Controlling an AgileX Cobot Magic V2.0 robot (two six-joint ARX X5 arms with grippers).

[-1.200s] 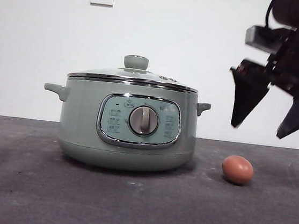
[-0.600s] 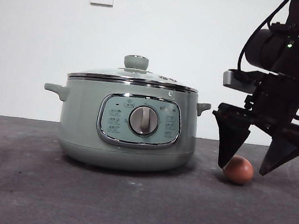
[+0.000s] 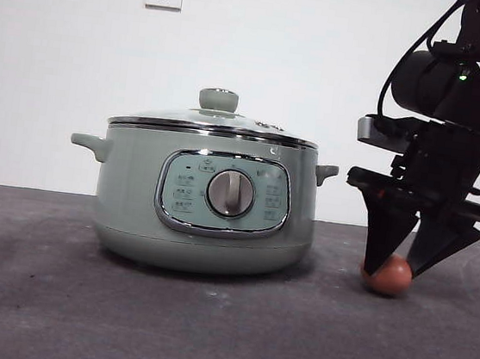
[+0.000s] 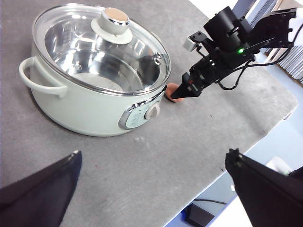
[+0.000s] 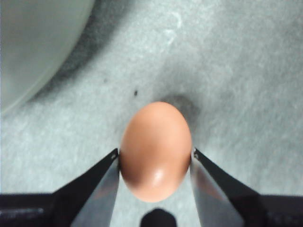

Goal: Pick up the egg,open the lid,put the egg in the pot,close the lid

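We find the pot on the table, the lid on it. The egg lies on the table just right of the pot, between the right gripper jaws, touching both

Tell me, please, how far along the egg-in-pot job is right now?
Nothing is finished yet. In hand: the right end effector is shut on the small reddish-brown egg, on the table. Left: lifting it, opening the domed glass lid sitting on the sage-green pot, loading, closing.
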